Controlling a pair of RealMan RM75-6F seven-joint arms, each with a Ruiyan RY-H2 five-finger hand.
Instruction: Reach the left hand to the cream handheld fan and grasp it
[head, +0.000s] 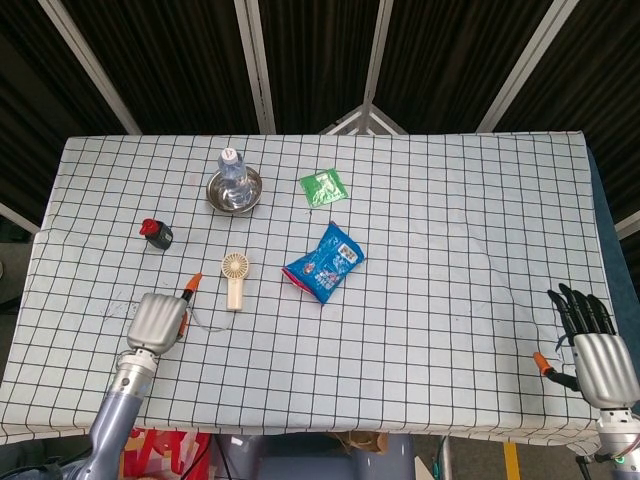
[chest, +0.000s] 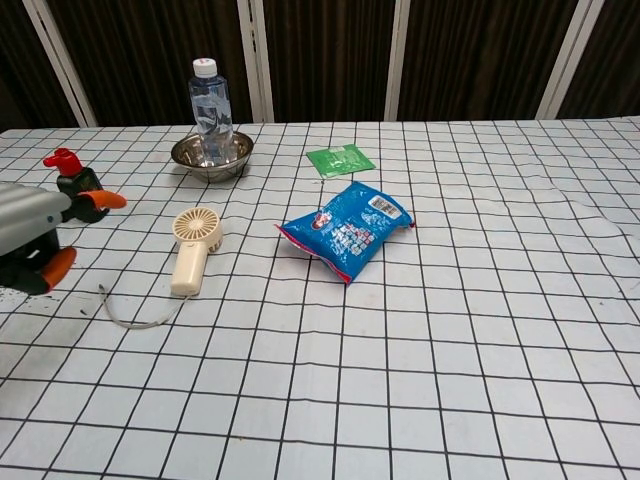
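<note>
The cream handheld fan (head: 235, 279) (chest: 192, 247) lies flat on the checked tablecloth, head toward the far side, with a thin cord (chest: 135, 318) trailing from its handle. My left hand (head: 160, 316) (chest: 35, 233) hovers to the left of the fan, apart from it, holding nothing, orange fingertips spread. My right hand (head: 590, 345) rests at the table's front right corner, fingers apart and empty; the chest view does not show it.
A water bottle (head: 232, 172) stands in a steel bowl (chest: 211, 153) at the back. A dark bottle with a red cap (head: 156, 233) sits left of the fan. A blue snack bag (head: 324, 262) and a green sachet (head: 323, 186) lie to the right.
</note>
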